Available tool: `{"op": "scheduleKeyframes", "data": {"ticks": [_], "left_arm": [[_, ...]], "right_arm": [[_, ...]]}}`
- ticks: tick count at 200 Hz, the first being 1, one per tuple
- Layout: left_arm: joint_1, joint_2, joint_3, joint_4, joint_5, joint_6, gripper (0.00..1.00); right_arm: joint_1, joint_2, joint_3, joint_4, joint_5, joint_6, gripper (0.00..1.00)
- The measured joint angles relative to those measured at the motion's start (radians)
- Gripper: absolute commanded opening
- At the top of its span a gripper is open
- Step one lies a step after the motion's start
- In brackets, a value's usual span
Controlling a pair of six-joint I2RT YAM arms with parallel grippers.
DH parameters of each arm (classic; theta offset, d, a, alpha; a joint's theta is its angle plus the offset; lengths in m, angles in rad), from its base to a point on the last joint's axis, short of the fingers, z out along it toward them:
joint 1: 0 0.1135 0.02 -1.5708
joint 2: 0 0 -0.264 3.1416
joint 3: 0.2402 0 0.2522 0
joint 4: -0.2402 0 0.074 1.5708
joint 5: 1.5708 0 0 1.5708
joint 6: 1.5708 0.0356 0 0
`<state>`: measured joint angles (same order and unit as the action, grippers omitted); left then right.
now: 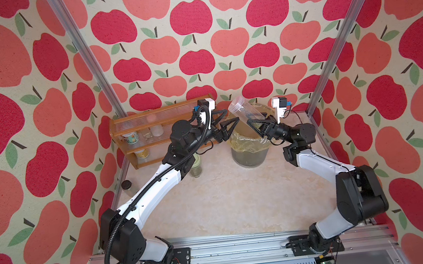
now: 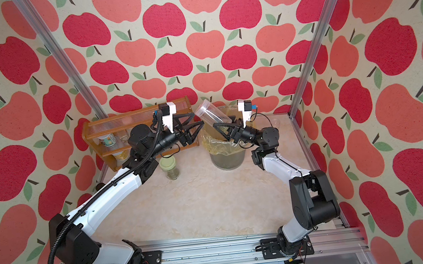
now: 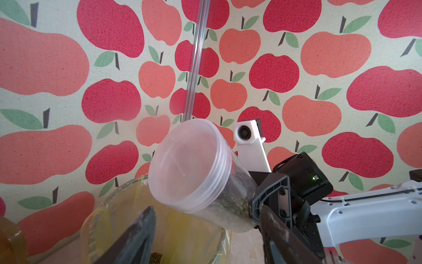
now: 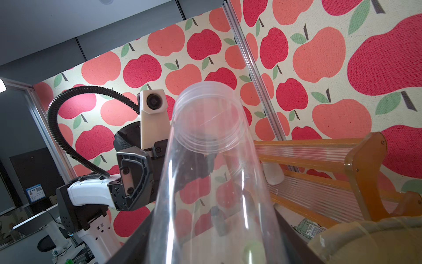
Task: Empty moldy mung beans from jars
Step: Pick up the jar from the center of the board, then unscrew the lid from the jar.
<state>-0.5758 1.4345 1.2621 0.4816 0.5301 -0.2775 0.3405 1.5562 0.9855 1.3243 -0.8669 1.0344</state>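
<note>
At the far left, close to the wall, one small jar with a dark brown cap [image 1: 126, 185] stands alone. Behind it and to its right is one wooden rack [image 1: 150, 117], holding at least a white printed tub [image 1: 130, 138] and a yellow tub [image 1: 143, 153].

Two arms reach in. The left gripper [image 1: 232, 116] hovers in front of the rack's right end. Its jaws stand clearly apart and it holds nothing. Its tips are just beside the lidded end of the tall tube, and contact cannot be told.

Under the left forearm, one squat glass jar [image 2: 169, 166] stands upright on the table, with its pale green lid on. Olive grains show through its wall.

Right of centre, one tall slim tube [image 1: 243, 110] is held tilted over the bin. Its clear lid [image 3: 189, 164] is on, raised and pointing left and far. The mung beans [image 3: 230, 201] lie heaped in the tube's lower end.

The right gripper [image 1: 254, 126] is clamped around that lower end, with a finger on each side of the tube.

Below the tube, one translucent bin [image 1: 250, 158] lined with a yellowish bag stands on the table. A few beans show at its bottom in the left wrist view.

At the far right, behind the right wrist, one short clear cylinder [image 2: 276, 122] peeks out. It is too hidden to read its contents.

That makes three clear jars.
</note>
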Motion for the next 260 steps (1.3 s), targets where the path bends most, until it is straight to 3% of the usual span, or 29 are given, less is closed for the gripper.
{"op": "scheduleKeyframes", "data": {"ticks": [112, 165, 260], "left_arm": [[0.030, 0.059, 0.061, 0.047, 0.043, -0.179, 0.70], [0.042, 0.074, 0.092, 0.047, 0.078, -0.251, 0.63], [0.058, 0.157, 0.178, 0.083, 0.177, -0.373, 0.70]], "right_arm": [[0.022, -0.001, 0.000, 0.007, -0.015, -0.043, 0.53], [0.022, -0.010, -0.004, 0.011, 0.007, -0.073, 0.53], [0.023, -0.012, -0.005, -0.005, 0.029, -0.111, 0.52]]}}
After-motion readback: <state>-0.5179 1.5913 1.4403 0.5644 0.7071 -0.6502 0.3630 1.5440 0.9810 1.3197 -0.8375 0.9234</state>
